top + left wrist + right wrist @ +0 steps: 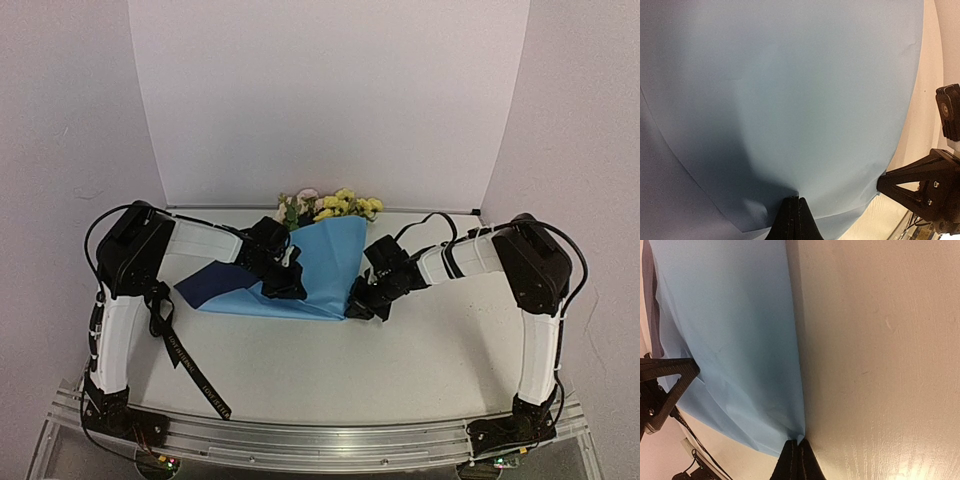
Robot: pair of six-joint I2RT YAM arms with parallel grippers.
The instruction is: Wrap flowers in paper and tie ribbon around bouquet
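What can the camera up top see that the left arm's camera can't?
Only the top camera shows the flowers, the black ribbon and the dark blue corner of the paper. Only the left arm's camera shows, close up, the left gripper pinched shut on a paper fold. Both show the light blue paper, the table and the right gripper.

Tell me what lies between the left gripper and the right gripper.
The paper: its light blue face spans the whole stretch from the left gripper to the right gripper, both shut on it. The top view shows this best.
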